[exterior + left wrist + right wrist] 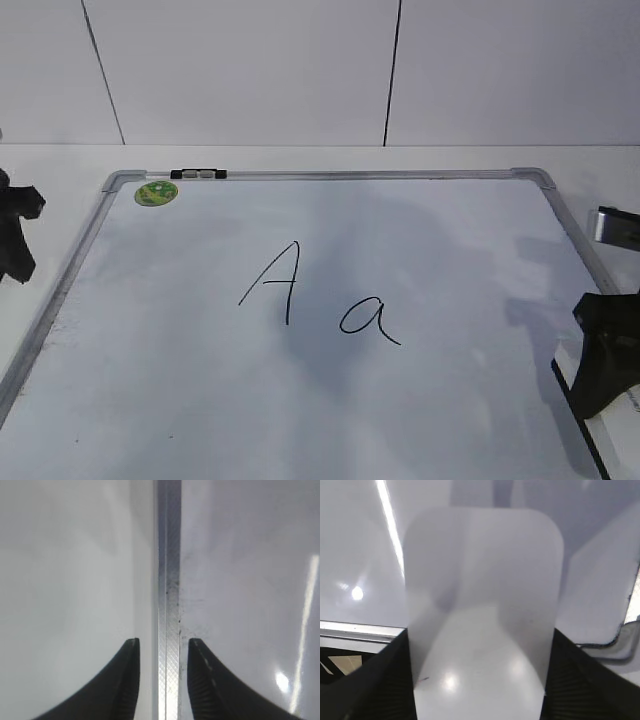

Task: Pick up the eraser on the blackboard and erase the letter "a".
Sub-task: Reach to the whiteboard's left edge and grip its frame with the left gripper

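The blackboard [450, 240] is a white board in a silver frame, lying flat. The letter "a" [368, 320] is written in thin black marker near its middle. The white eraser [612, 440] sits at the board's right edge, with its dark pad edge showing. My right gripper [608, 350] stands over it. In the right wrist view the eraser [485, 570] fills the space between the jaws [480, 630], which press against both of its sides. My left gripper [15, 235] is open and empty over the board's left frame [169, 580], as the left wrist view [163, 642] shows.
A capital "A" [275, 283] stands left of the "a". A green round sticker [156, 192] is at the top left corner, and a black clip [198, 174] sits on the top frame. The silver-grey part at the right is my right arm's wrist.
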Motion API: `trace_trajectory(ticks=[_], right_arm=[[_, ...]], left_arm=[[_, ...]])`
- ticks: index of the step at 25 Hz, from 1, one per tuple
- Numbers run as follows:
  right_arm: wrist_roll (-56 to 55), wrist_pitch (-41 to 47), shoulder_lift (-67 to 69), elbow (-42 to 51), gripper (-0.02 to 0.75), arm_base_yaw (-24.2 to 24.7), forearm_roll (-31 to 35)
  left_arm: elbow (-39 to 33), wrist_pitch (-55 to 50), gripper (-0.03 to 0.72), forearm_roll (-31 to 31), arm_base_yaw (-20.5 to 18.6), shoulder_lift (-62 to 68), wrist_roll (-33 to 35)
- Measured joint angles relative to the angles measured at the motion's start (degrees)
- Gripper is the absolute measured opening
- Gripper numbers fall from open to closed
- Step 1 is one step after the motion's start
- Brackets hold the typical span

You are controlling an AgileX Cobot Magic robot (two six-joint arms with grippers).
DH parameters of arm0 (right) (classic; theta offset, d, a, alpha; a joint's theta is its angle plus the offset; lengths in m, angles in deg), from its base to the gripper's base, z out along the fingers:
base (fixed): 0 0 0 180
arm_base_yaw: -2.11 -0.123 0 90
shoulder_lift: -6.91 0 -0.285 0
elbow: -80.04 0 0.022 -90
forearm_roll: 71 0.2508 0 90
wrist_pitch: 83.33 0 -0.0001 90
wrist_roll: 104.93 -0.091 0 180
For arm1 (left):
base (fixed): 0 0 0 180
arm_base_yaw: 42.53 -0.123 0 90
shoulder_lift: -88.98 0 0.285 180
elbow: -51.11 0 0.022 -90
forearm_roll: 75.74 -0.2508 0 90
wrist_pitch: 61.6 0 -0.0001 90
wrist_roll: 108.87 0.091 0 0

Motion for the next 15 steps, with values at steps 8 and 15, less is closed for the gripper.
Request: trace_trajectory(ticks=[8, 15], right_arm=[[0.3, 0.1, 0.0, 0.0, 0.564, 0.0, 0.0], [0.3, 0.3, 0.0, 0.0, 0.564, 0.0, 0.0]], left_arm=[[0.2, 2.5, 0.245, -2.1, 3.5, 7.8, 0.2], [0.9, 3.8, 0.246, -3.2, 4.4, 9.7, 0.1]])
